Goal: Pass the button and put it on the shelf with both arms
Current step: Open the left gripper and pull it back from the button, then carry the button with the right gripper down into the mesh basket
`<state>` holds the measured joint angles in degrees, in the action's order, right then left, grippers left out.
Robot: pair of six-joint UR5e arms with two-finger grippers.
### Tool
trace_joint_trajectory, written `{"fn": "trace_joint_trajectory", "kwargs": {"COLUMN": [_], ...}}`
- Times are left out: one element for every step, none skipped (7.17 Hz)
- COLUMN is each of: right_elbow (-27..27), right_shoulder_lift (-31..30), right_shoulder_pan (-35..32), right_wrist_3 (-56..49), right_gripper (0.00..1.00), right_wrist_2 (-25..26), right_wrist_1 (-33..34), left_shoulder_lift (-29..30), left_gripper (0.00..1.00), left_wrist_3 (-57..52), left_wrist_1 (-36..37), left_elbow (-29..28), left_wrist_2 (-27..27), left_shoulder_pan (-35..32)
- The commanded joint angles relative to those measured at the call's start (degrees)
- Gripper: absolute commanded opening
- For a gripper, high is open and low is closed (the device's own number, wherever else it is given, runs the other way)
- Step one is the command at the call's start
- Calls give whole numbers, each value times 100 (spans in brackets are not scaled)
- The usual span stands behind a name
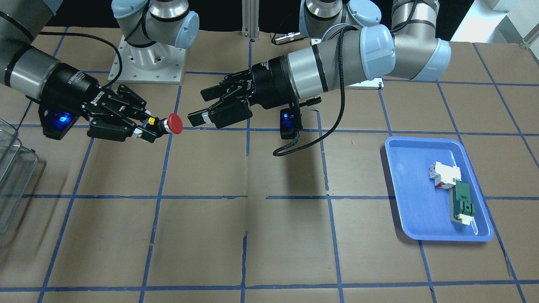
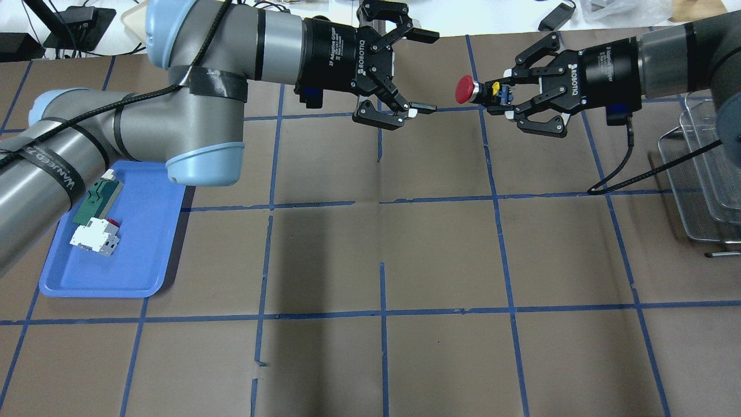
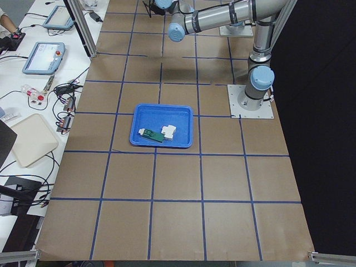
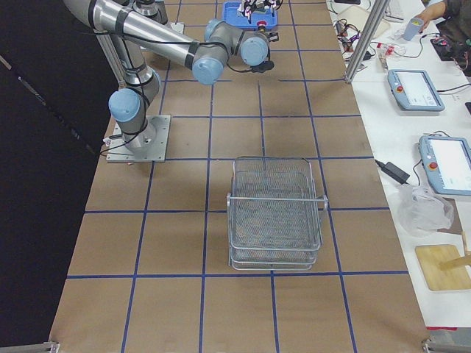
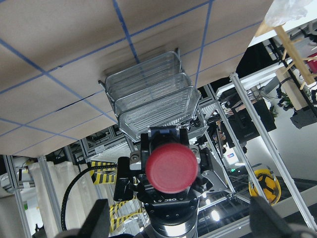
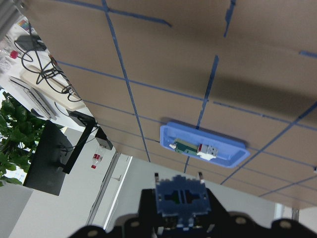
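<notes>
Right gripper point(image 2: 508, 94) shut tight on the button point(image 2: 465, 90), pinching its small grey-blue end, with the round red cap poking out toward the other arm. Left gripper point(image 2: 431, 72) wide apart, holding nothing, just beside the cap but not touching. Button up in the air over the middle of the counter point(image 2: 440, 260), a bit toward the right end, far from every edge. Looks like the pass part, with the button in the right grip alone. Next, most likely: carry it to the shelf point(image 2: 703, 174) at the right end edge and set it down softly. Cap smooth and shiny, shaped like a mushroom top; body black with a yellow spot. Shelf of thin see-through wire mesh, stacked in layers, corners round, an easy place for a small thing to tip. Counter flat, brown like paper, with blue tape lines.
</notes>
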<state>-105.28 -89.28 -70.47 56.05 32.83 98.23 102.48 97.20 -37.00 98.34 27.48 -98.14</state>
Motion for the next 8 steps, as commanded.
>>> {"fn": "trace_joint_trajectory", "kwargs": {"right_elbow": [584,971,1331,1613,1782,1801,1853,1871], "right_shoulder_lift": [200,236,367,542,587,718,867,1008], "right_shoulder_pan": [112,112,121,130,130,147,530,1065], "right_wrist_3": [-854,-1990,-3176,-4040,-4954,-5946,-6861,-7506], "right_gripper": [2,1,1,0,0,0,0,0], "right_wrist_2": [1350,2288,3446,4302,5120,5815,6118,6060], "right_wrist_1": [-65,-658,-1091,-1365,-1402,-1246,-975,-868], "left_shoulder_lift": [-61,-88,-88,-62,-53,-44,-44,-105], "left_gripper": [100,100,100,100,100,100,100,100], "left_wrist_3": [-174,-401,-690,-841,-1487,-1859,-2315,-3398], "left_wrist_1": [-35,-35,-53,-122,-140,-149,-358,-1204], "left_elbow": [-245,-132,-70,-87,-70,-69,-113,-253], "left_wrist_2": [686,1158,1529,1811,2022,2138,2156,2356], "left_shoulder_pan": [59,-2,-3,-3,6,6,6,15]}}
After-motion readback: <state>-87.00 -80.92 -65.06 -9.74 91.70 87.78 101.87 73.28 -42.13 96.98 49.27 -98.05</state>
